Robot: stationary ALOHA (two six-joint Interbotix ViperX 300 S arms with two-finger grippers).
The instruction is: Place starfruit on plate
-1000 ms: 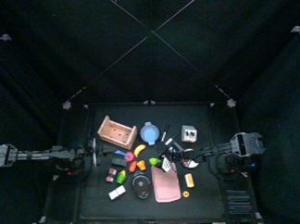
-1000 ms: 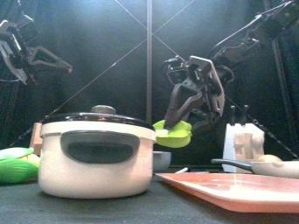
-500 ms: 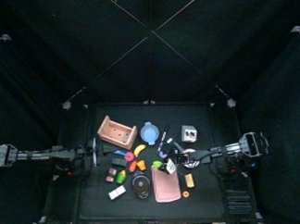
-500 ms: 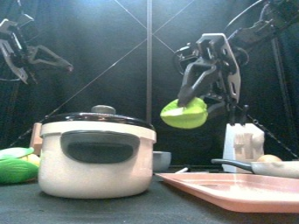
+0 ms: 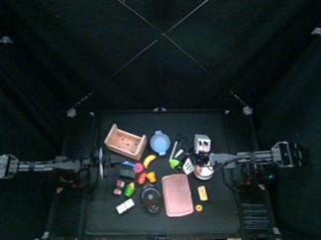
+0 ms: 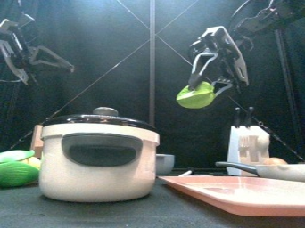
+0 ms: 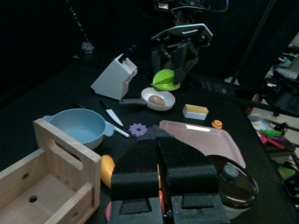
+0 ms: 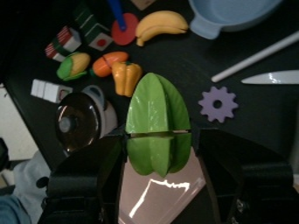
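Observation:
My right gripper (image 6: 212, 78) hangs high over the table, shut on the green starfruit (image 6: 197, 94). In the right wrist view the ridged starfruit (image 8: 158, 127) sits between the jaws, and the pink plate (image 8: 149, 199) lies below it. That plate (image 6: 238, 191) stretches along the table's front right, and from above the plate (image 5: 178, 196) sits near the front middle. From the left wrist camera I see the starfruit (image 7: 167, 80) held beyond the plate (image 7: 193, 140). The left gripper (image 7: 160, 166) rests shut at the table's left side.
A large cream pot (image 6: 102, 158) with a dark lid stands front left. A wooden crate (image 7: 41, 171) sits at the left, a blue bowl at the back middle, a knife block (image 6: 248, 147) at the right. A banana (image 8: 162, 24) and small toy foods lie scattered mid-table.
The right gripper has lifted the starfruit higher and carried it toward the right. The left arm has stayed still.

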